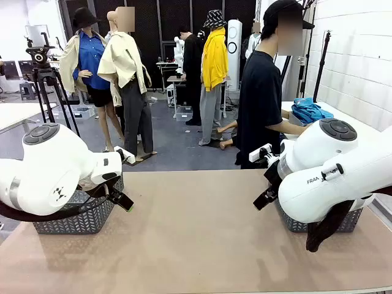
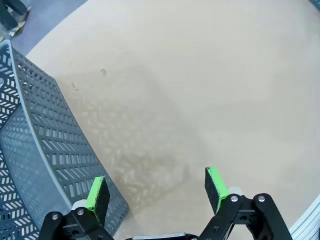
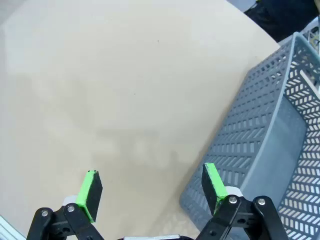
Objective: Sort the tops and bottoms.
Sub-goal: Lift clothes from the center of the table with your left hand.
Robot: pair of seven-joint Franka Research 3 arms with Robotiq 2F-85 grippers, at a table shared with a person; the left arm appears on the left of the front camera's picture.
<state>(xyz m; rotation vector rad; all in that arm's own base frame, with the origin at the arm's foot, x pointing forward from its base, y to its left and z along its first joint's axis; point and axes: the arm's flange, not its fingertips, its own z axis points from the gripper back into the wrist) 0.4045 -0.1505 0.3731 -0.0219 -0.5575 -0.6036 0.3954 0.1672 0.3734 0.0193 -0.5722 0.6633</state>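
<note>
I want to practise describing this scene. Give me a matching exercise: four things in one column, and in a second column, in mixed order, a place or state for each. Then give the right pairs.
Column A
1. left gripper
2. right basket
3. blue garments
4. person

Column B
a. piled on the white side table
b. grey, standing at the right end of the brown table
c. open, holding nothing
d. at the far side, in a black T-shirt

Pairs: 1-c, 2-b, 3-a, 4-d
</note>
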